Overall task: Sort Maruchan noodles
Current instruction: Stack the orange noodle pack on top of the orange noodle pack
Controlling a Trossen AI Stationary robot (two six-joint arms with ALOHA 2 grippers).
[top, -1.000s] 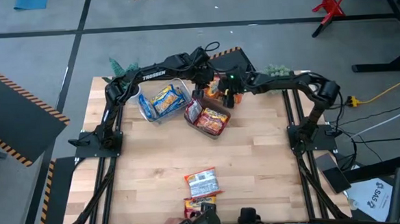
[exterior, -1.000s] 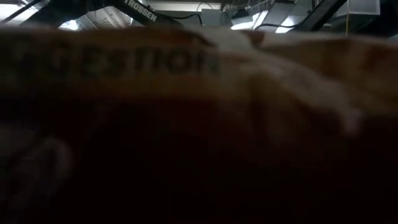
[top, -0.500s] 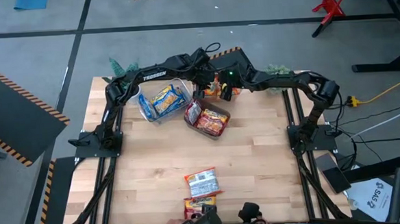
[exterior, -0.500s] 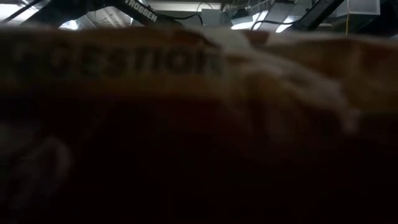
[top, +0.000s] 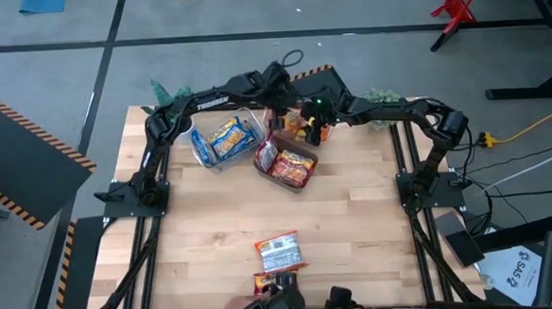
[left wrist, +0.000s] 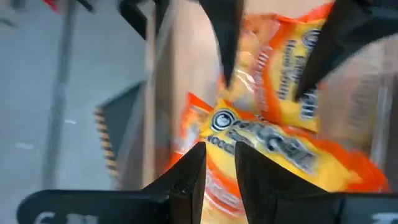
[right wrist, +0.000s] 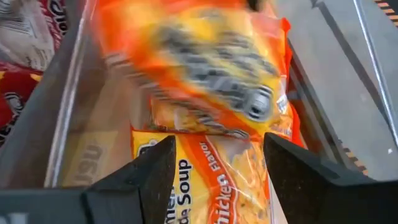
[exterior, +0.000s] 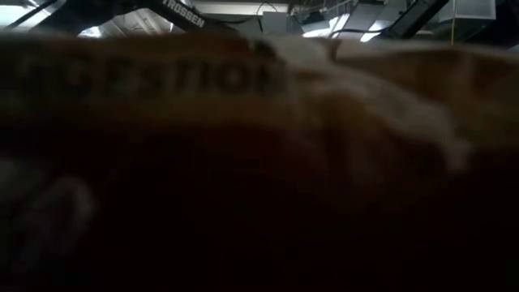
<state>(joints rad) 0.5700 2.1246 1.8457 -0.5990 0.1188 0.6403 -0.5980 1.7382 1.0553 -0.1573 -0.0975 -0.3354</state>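
My left gripper [top: 279, 98] [left wrist: 219, 149] is over the far-centre bin [top: 298, 125] of orange packets, shut on an orange-yellow noodle packet [left wrist: 273, 146] [right wrist: 205, 62]. My right gripper [top: 306, 125] [right wrist: 217, 146] is open beside it over the same bin. Its fingers stand on either side of a second orange packet [right wrist: 211, 180], which lies flat in the bin, and touch nothing. In the left wrist view the right gripper [left wrist: 267, 68] shows farther off. Two loose packets [top: 279, 252] [top: 269, 283] lie flat by the near edge. My left gripper pinches the orange-yellow packet between its two fingers at the edge by the round logo [left wrist: 221, 121]. The fingers come from above, pointing down. The packet hangs below them over the packet in the bin; whether its lower end rests there cannot be told.
A clear bin of blue-yellow packets [top: 223, 138] and a bin of red packets [top: 286, 163] sit left of and nearer than the orange bin, whose wall [right wrist: 68, 106] is close to my right fingers. A wrapper [exterior: 243, 122] blocks the low view. Bare wood [top: 213, 224] lies mid-table.
My left gripper has drawn a little toward the table's far edge. My right gripper has risen slightly, over the orange bin. The bins and the loose packets have stayed put.
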